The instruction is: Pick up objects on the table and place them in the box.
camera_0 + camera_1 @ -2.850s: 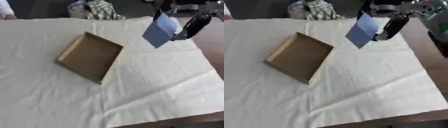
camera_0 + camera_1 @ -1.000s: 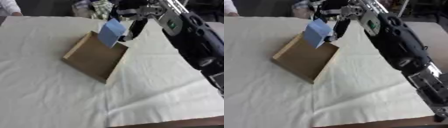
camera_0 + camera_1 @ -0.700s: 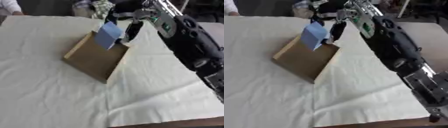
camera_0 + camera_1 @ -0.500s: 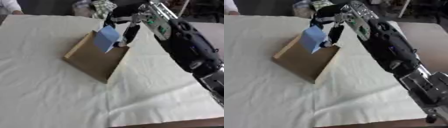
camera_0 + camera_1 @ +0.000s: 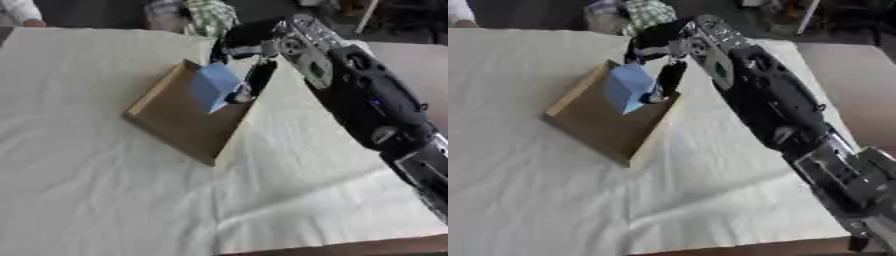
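Between your right hand's (image 5: 248,65) curled fingers (image 5: 259,77) and thumb sits a blue cube-like object (image 5: 214,86), pinched at its upper right edge, tilted, its lower corner down inside the cardboard box (image 5: 179,122). Just under the fingers you have the box's right wall; whether the blue piece touches the box floor, you cannot tell. Outward from the hand, your black forearm (image 5: 367,102) runs back toward the lower right. Beneath it all lies a cream cloth (image 5: 87,190) covering the table. Beyond the fingers, at the far edge, a checked bundle of fabric (image 5: 210,15) lies. Your left hand shows nowhere.
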